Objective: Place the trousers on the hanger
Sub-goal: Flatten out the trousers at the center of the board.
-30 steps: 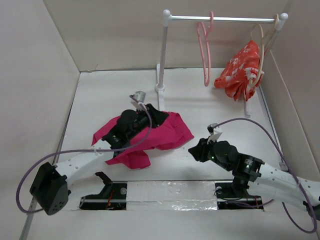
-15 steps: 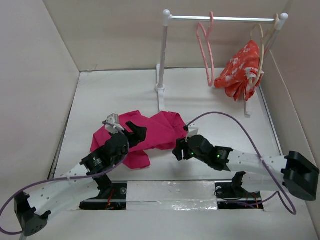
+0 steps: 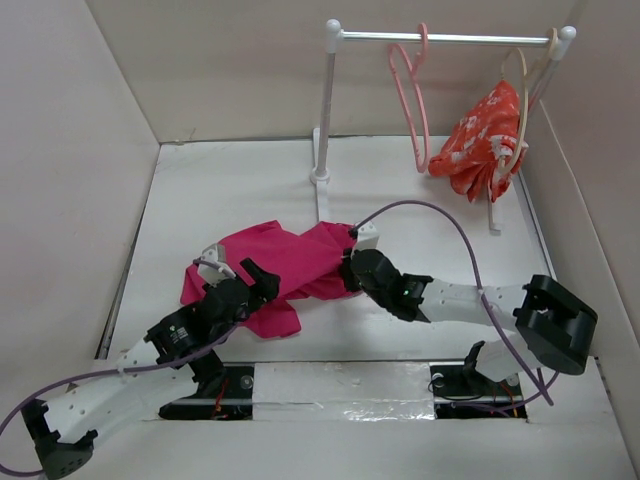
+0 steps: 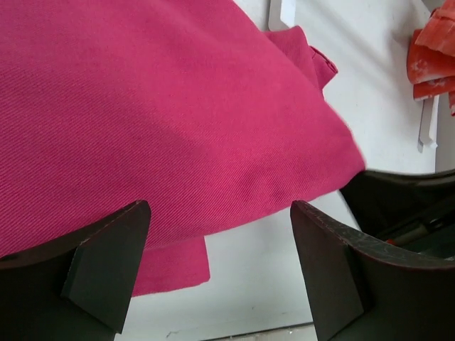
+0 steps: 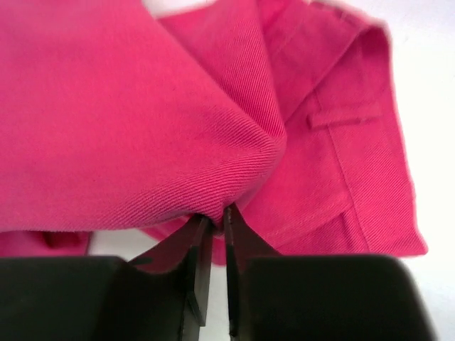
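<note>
While the trousers (image 3: pixel 290 260) lie crumpled on the tabletop (image 3: pixel 220 190), well apart from the hanger (image 3: pixel 416 150), the right pincer (image 5: pixel 212 220) clamps a fold at their edge and the left pincer (image 4: pixel 220 270) gapes released above the cloth.

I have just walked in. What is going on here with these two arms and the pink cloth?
The right gripper has its jaws shut on a fold of the large magenta-pink cloth trousers, which lie crumpled on the white table. The left gripper hovers over their near edge with jaws wide open, holding nothing. The thin salmon-pink plastic hanger hangs bare on the metal rail at the back.
</note>
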Action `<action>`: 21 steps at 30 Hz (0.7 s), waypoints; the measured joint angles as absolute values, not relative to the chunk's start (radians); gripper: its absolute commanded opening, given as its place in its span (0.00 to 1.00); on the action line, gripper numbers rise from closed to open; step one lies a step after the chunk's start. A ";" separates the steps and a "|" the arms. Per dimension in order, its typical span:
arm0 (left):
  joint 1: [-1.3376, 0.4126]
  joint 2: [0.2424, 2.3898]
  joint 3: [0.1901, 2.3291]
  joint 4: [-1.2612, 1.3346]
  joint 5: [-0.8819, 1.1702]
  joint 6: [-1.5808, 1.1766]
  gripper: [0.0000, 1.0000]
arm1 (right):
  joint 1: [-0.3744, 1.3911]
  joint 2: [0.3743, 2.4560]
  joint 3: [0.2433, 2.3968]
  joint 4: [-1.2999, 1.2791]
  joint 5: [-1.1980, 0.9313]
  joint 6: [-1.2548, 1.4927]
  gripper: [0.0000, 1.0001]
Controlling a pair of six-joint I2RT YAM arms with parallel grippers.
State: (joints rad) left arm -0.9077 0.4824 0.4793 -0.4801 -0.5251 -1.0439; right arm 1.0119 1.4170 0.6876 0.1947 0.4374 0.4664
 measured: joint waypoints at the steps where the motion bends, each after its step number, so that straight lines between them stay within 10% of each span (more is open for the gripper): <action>1: -0.913 0.479 0.480 -0.487 -0.524 -1.047 0.79 | 1.009 1.413 0.698 0.194 0.450 0.459 0.05; 21: -0.924 0.642 0.480 -0.527 -0.516 -1.087 0.93 | 0.866 1.023 0.619 -0.068 0.588 0.485 0.00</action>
